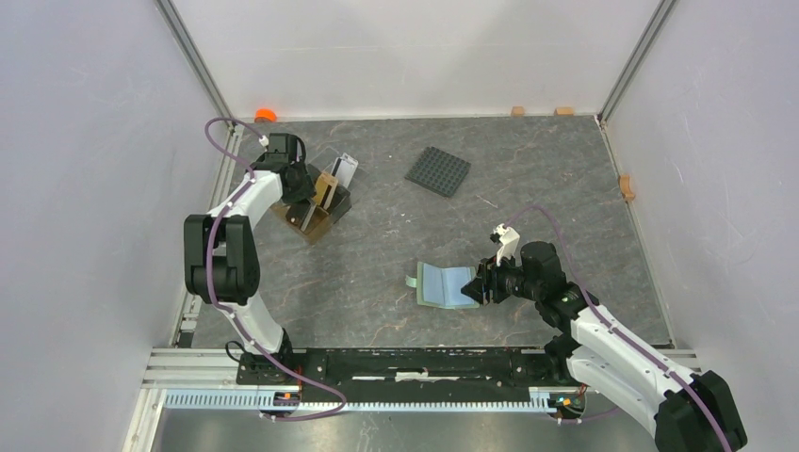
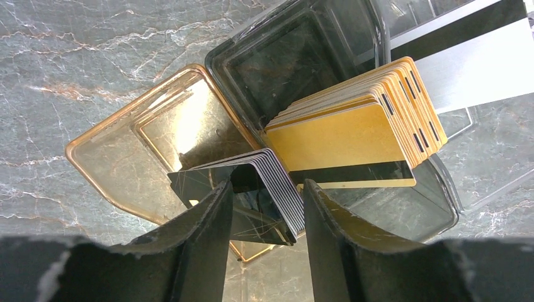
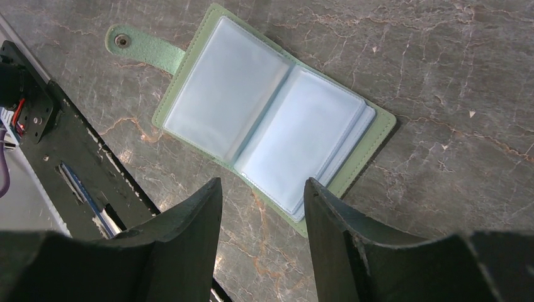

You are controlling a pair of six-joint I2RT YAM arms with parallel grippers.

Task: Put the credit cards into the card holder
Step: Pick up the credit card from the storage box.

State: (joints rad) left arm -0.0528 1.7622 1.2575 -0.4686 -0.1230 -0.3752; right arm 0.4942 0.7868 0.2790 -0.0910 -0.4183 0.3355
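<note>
The credit cards stand on edge in open trays at the back left. In the left wrist view I see a stack of black cards [image 2: 252,173], a fanned stack of tan-gold cards [image 2: 352,126] and a white-grey card [image 2: 478,63]. My left gripper [image 2: 266,185] is open, with its jaws either side of the black stack's near corner; it also shows in the top view [image 1: 306,188]. The card holder [image 3: 271,119] lies open and flat, sage-green outside with pale blue sleeves; it also shows in the top view [image 1: 443,284]. My right gripper [image 3: 261,185] is open and empty, low over the holder's near edge.
A brown open tray [image 2: 119,151] and a dark clear tray [image 2: 283,56] hold the cards. A black studded square plate [image 1: 438,171] lies at the back centre. A small orange object [image 1: 266,115] sits in the back left corner. The black base rail [image 3: 75,163] runs close to the holder.
</note>
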